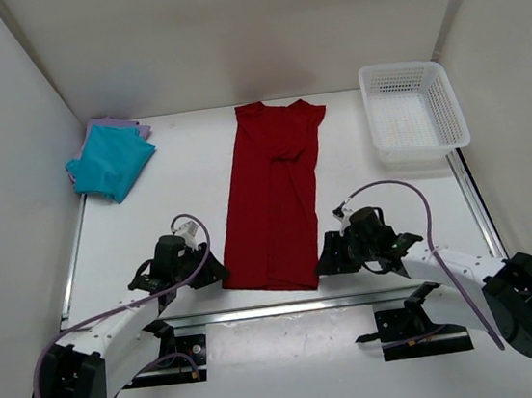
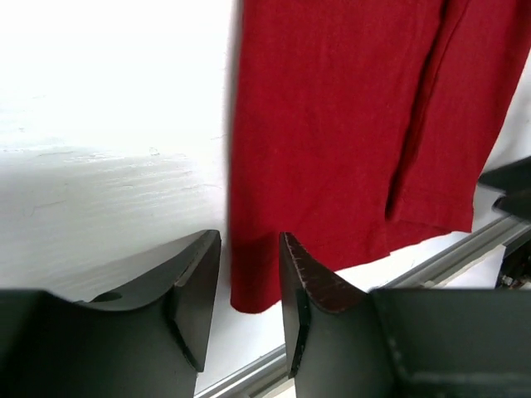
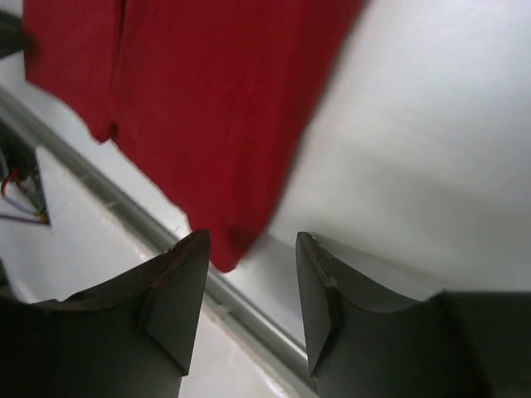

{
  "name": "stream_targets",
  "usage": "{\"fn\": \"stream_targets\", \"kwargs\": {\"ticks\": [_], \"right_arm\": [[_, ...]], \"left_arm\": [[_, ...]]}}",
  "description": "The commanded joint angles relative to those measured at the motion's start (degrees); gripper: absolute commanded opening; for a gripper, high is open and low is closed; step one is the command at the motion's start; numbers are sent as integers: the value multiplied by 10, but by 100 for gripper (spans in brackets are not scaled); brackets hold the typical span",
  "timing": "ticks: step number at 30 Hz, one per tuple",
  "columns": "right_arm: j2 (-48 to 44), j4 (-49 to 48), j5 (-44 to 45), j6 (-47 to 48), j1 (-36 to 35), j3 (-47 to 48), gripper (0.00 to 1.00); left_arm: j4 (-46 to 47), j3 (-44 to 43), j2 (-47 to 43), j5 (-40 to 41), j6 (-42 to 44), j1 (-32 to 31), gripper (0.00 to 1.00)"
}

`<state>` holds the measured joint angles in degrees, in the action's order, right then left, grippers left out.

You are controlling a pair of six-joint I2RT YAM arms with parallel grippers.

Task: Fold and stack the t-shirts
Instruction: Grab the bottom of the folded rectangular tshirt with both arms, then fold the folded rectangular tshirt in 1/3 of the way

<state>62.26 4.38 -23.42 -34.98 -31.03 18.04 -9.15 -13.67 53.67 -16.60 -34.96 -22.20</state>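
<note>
In the view from above, the dark red t-shirt [image 1: 276,198] lies flat on the white counter [image 1: 185,170], folded into a long narrow strip, with the collar at the far end and the hem at the near edge. The left hand [image 1: 215,273] rests low just beside the near left corner of the hem, and the right hand [image 1: 323,255] rests just beside the near right corner, so the shirt lies between the two hands. The teal blue t-shirt [image 1: 111,160] lies folded in the far left corner on top of the lavender purple t-shirt [image 1: 136,128], well apart from both hands. A white mesh basket [image 1: 425,148] stands in the far right corner. In the left wrist view, the fingers of the left hand [image 2: 250,236] are apart and grip nothing. The near left corner of the red shirt [image 2: 348,124] shows in the gap between them and lies flat on the counter. In the right wrist view, the right hand [image 3: 253,236] is also spread and grips nothing. The other hem corner of the red shirt [image 3: 207,99] lies on the counter just before the gap, closer to the finger on the left of this view.
</note>
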Motion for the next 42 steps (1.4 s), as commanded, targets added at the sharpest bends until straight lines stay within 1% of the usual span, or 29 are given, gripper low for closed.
{"fn": "stream_targets", "kwargs": {"ticks": [1,2,4,6,7,8,9,10,11,12,13,15,17,18,19,20,21,23,24,25,26,28,29,31,33,34,37,38,42], "right_arm": [[-7,-2,22,-48,-38,-29,45],[-6,-8,17,-61,-45,-34,45],[4,-40,4,-75,-54,-46,43],[15,-40,9,-87,-68,-42,43],[15,-57,1,-90,-72,-46,41],[19,-71,0,-97,-72,-50,41],[14,-76,0,-111,-73,-56,37],[16,-87,-6,-112,-71,-63,31],[18,-96,-14,-114,-74,-64,25],[18,-97,-17,-119,-76,-66,11],[10,-87,-8,-124,-83,-64,1],[-18,-59,9,-137,-102,-65,0],[-75,1,15,-143,-114,-69,0],[-87,17,17,-152,-126,-71,0],[-133,43,23,-161,-128,-71,0],[-170,75,20,-166,-126,-69,0],[-201,103,20,-164,-121,-64,0],[-230,127,7,-149,-97,-48,0],[-240,141,-3,-142,-74,-36,0],[-240,139,-14,-110,-32,-19,0],[-227,146,-31,-77,-11,0,0],[-188,121,-77,-31,79,27,0],[-154,102,-98,-5,97,50,0],[-89,84,-102,33,141,91,0],[4,65,-108,69,162,166,0],[27,58,-108,78,167,186,0],[148,35,-109,90,201,290,0],[186,29,-107,96,209,308,0],[296,37,-122,111,236,425,0]], "left_arm": [[-23,16,3,-8,5,-7,45],[-17,19,9,-10,2,-12,41],[2,24,25,-33,-9,-28,28],[7,30,23,-47,-17,-36,22],[8,31,21,-46,-20,-42,16],[-2,30,13,-41,-15,-43,13],[-11,30,7,-42,-19,-43,9],[-7,32,-4,-45,-16,-43,2],[-15,36,-16,-48,-20,-38,0],[-29,31,-22,-48,-24,-36,0],[-39,30,-38,-51,-25,-33,0],[-76,28,-67,-69,-32,-32,0],[-116,22,-126,-98,-40,-34,0],[-152,16,-138,-106,-46,-35,0],[-166,7,-166,-124,-52,-28,0],[-203,-20,-168,-126,-49,-30,0],[-214,-39,-164,-134,-54,-41,0],[-193,-73,-160,-147,-74,-41,0],[-182,-102,-147,-151,-77,-31,0],[-160,-117,-141,-150,-78,-30,0],[-150,-145,-130,-135,-73,-17,0],[-86,-173,-104,-126,-82,11,0],[-68,-192,-83,-119,-85,24,0],[19,-201,-30,-126,-111,37,0],[50,-234,57,-100,-117,37,0],[79,-242,78,-106,-122,39,0],[119,-307,199,-63,-125,39,0],[136,-331,237,-61,-128,45,0],[141,-408,351,-43,-123,63,0]]}}
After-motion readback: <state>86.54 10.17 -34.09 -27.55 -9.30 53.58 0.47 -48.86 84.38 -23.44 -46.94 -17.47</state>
